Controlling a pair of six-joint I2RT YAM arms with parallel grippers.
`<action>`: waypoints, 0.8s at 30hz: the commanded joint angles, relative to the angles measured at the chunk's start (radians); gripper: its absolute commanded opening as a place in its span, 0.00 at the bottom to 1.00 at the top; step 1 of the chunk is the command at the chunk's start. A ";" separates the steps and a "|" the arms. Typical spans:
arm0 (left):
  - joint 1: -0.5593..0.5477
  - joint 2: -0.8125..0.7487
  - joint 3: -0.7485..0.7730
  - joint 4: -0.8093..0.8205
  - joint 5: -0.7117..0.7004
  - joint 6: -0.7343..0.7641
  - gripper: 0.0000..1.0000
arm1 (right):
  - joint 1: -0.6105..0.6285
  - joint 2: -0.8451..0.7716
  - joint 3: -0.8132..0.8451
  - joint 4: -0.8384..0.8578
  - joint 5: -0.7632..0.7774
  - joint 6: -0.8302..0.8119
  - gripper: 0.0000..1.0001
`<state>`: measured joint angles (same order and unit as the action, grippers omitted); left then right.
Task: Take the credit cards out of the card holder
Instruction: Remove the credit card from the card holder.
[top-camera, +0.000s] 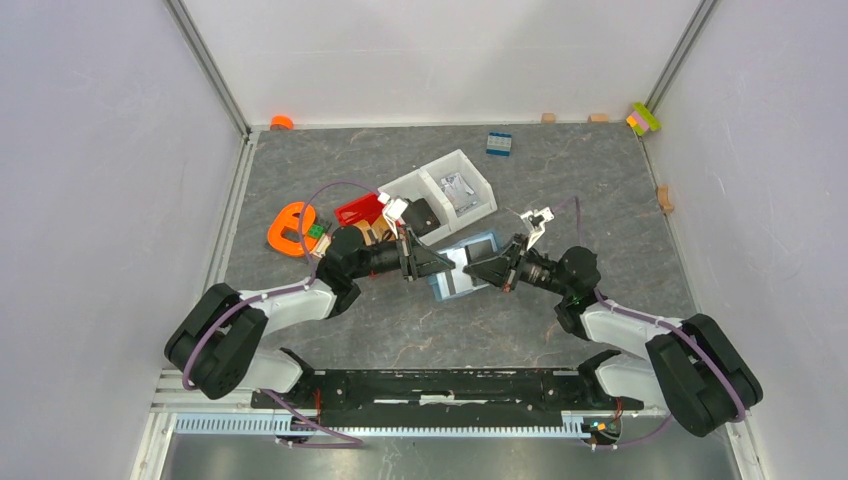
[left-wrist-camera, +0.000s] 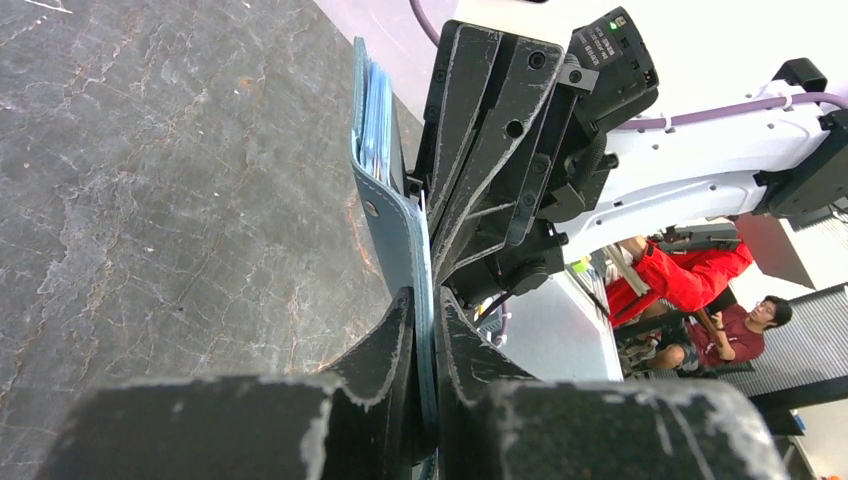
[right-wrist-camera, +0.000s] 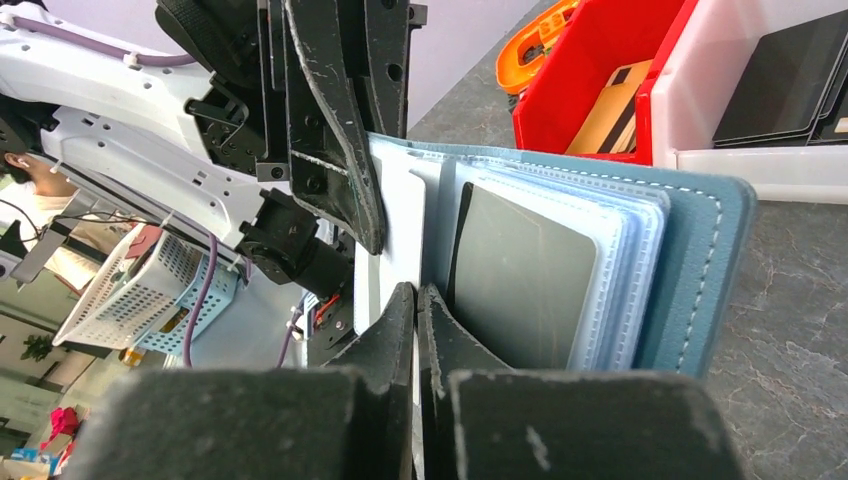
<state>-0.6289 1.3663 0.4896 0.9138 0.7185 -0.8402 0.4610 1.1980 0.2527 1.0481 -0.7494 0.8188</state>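
The grey table (top-camera: 600, 200) lies below both grippers. A white bin (right-wrist-camera: 700, 80) and a red bin (right-wrist-camera: 600, 50) sit beyond the fingers, on the left gripper's side. The open teal card holder (right-wrist-camera: 690, 260) hangs off the table between the 2 grippers, which face each other. The left gripper (left-wrist-camera: 425, 300) has its fingers closed on the holder's teal outer flap. The right gripper (right-wrist-camera: 415, 295) has its fingers pinched tight on a pale inner leaf, just beside the stack of clear sleeves. A grey-looking card (right-wrist-camera: 520, 280) shows in the front sleeve, next to the right fingers. 1 tan credit card (right-wrist-camera: 605, 115) lies in the red bin.
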 joint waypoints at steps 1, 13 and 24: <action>-0.003 -0.034 0.007 0.132 0.043 -0.045 0.18 | -0.003 -0.002 -0.017 0.053 -0.004 0.012 0.00; -0.002 -0.050 0.010 0.065 0.011 -0.014 0.21 | -0.091 -0.011 -0.086 0.141 0.025 0.103 0.00; -0.002 -0.052 0.016 0.022 -0.008 0.004 0.08 | -0.108 -0.017 -0.093 0.178 0.003 0.111 0.05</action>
<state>-0.6281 1.3441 0.4881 0.8948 0.6907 -0.8433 0.3595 1.1877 0.1631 1.1671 -0.7521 0.9318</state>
